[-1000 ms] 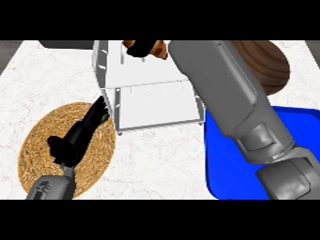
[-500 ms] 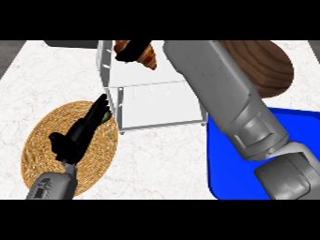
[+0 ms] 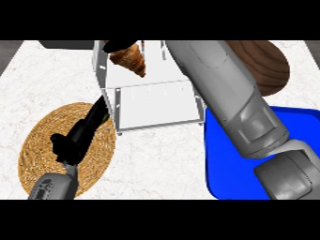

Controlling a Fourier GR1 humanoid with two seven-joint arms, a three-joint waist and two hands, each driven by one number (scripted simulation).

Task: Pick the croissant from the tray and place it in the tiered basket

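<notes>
So compared with a second ago, the golden-brown flaky croissant (image 3: 130, 61) is way more visible now: it was mostly tucked behind the black right hand (image 3: 118, 46), and now it hangs out below the fingers, pointing down over the upper level of the white wire tiered basket (image 3: 155, 101). That tells me the carry is basically done, since the croissant is long gone from the blue plastic tray (image 3: 308, 136) at the right, and what's left is the drop. The right hand's fingers curl round the croissant's top end, gripping it, with the big grey forearm stretched diagonally across the view from lower right. The left hand (image 3: 72, 140) sits open over the round woven straw mat (image 3: 44, 150), fingers relaxed, just resting. I'd guess lowering and letting go is next.
</notes>
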